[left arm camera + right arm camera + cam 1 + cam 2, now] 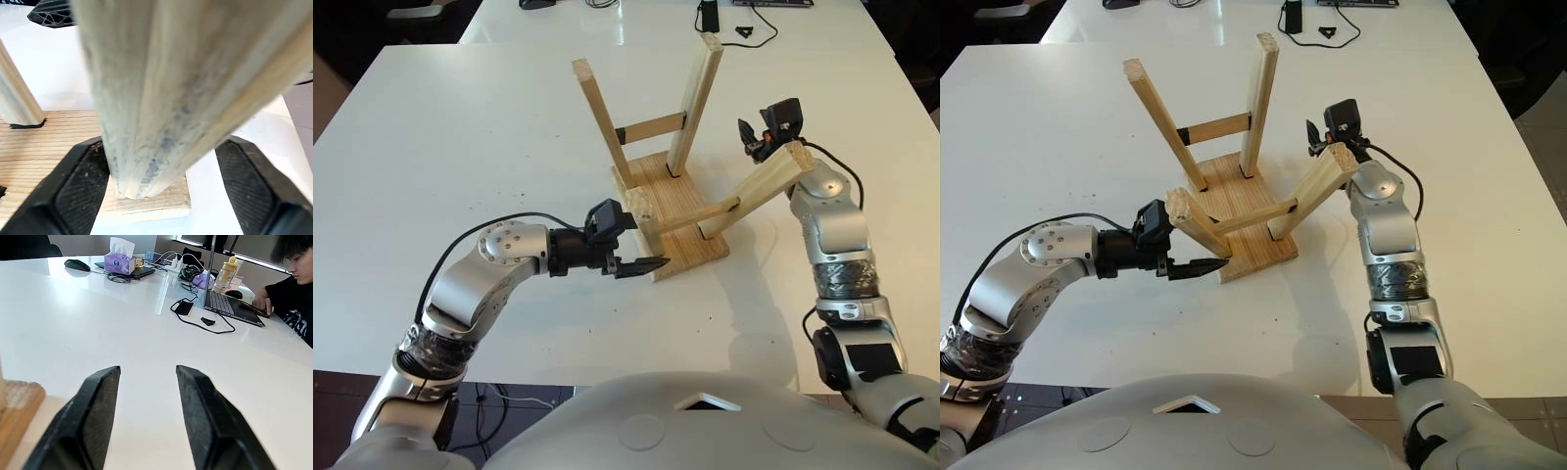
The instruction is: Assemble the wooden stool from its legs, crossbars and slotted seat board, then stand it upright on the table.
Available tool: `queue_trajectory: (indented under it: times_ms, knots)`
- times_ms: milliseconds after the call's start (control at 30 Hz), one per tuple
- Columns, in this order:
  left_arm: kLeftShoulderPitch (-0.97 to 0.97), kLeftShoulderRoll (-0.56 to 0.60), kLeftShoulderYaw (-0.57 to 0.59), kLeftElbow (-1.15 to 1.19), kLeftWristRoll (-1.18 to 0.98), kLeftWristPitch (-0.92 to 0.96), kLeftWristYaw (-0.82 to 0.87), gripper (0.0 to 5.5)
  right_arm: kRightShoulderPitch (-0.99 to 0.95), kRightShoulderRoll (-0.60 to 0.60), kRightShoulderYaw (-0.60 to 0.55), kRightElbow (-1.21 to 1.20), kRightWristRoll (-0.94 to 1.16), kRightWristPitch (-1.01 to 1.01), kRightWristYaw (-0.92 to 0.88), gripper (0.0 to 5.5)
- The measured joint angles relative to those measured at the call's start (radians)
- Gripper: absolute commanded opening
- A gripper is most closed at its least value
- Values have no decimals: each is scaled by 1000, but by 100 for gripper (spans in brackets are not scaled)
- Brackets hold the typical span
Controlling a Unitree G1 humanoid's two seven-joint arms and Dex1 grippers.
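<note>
Left gripper (641, 264) spread wide, well above the near edge of the seat board (690, 250), with its fingers (78, 191) either side of the near-left leg (1197, 223). Close up in the left wrist view: the leg standing between both pads well above where it meets the board, one pad close to the wood, the other a little off. Cannot tell whether either pad touches.

From the head views, the wider layout: stool (651, 181) upside down in the middle of the table (460, 147), board flat on it. Two far legs (602, 117) upright, joined by a far crossbar (651, 127). Two near legs splayed outward, linked by a near crossbar (690, 217). Near-right leg (764, 186) leaning steeply to the right.

Right gripper (759, 137) just beside the raised end of that near-right leg, on its far side. In the right wrist view: fingers (98, 416) apart with nothing between them, a wooden corner (14, 401) at the edge, bare tabletop beyond.
</note>
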Motion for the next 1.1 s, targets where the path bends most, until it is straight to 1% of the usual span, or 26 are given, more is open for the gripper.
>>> queue_trajectory:
  times_ms: [33,67,133,200,267,367,467,567,633,767,800,933,1000,1100]
  knots:
    - [23,10,23,-1,0,-17,-6,374,14,-51,-3,-4,8,2,63,208]
    - [36,21,37,-1,0,-20,-8,374,25,-76,-9,-5,14,8,87,208]
    - [85,42,103,3,-12,-56,-36,374,64,-157,-23,-22,34,37,202,208]
    - [118,52,159,31,-14,-94,-52,374,114,-265,9,-65,24,20,329,208]
    - [124,49,194,83,-8,-115,-49,374,192,-386,48,-116,3,-48,472,208]
    - [92,-2,213,168,0,-124,5,374,333,-530,65,-173,19,-144,678,208]
    - [21,-95,210,201,0,-113,83,374,437,-603,60,-276,112,-180,846,208]
    - [-26,-157,173,186,0,-94,125,374,476,-612,82,-354,151,-173,908,208]
    - [-21,-164,128,134,-1,-66,123,374,477,-581,120,-382,150,-162,906,208]
    - [53,-101,36,13,3,-59,41,374,467,-490,166,-407,149,-116,855,208]
    - [63,-90,29,8,7,-59,38,374,464,-479,169,-407,148,-109,839,208]
    - [58,-101,13,57,48,-48,77,374,411,-384,176,-320,107,-101,724,208]
    - [58,-106,10,75,86,-62,95,374,397,-370,170,-276,91,-108,682,208]
    - [113,-73,-9,75,164,-110,104,374,393,-355,162,-214,60,-126,633,208]
